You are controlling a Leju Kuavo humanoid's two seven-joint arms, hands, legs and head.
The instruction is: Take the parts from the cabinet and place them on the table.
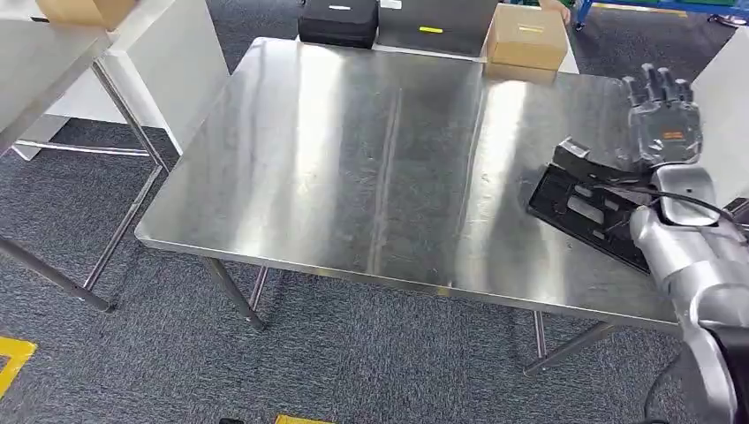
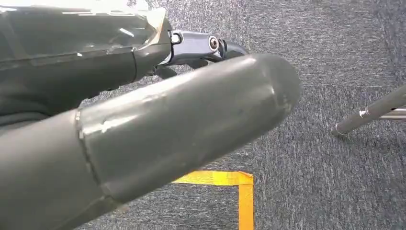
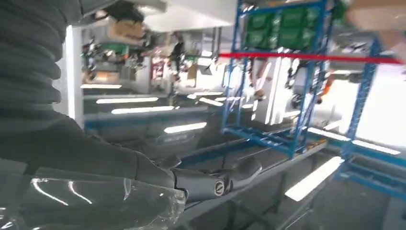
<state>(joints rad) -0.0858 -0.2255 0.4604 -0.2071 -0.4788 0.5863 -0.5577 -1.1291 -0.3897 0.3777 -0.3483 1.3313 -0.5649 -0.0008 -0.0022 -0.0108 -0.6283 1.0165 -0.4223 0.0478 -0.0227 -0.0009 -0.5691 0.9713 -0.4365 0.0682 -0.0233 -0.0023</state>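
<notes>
A flat black part [image 1: 578,199] lies on the steel table [image 1: 371,159] near its right edge, its near end hidden behind my right forearm. My right hand [image 1: 662,119] is just beyond the part with its fingers stretched out straight and nothing in them. In the right wrist view the right hand [image 3: 95,191] also holds nothing. My left hand [image 2: 143,129] hangs low over the carpet, its thumb held away from the fingers and its grasp empty.
A cardboard box [image 1: 527,40] and a black case [image 1: 339,22] stand just past the table's far edge. A second steel table [image 1: 35,62] and a white cabinet [image 1: 177,53] are on the left. Blue racks [image 3: 287,96] stand beyond my right hand. Yellow floor tape [image 2: 234,191] lies below my left hand.
</notes>
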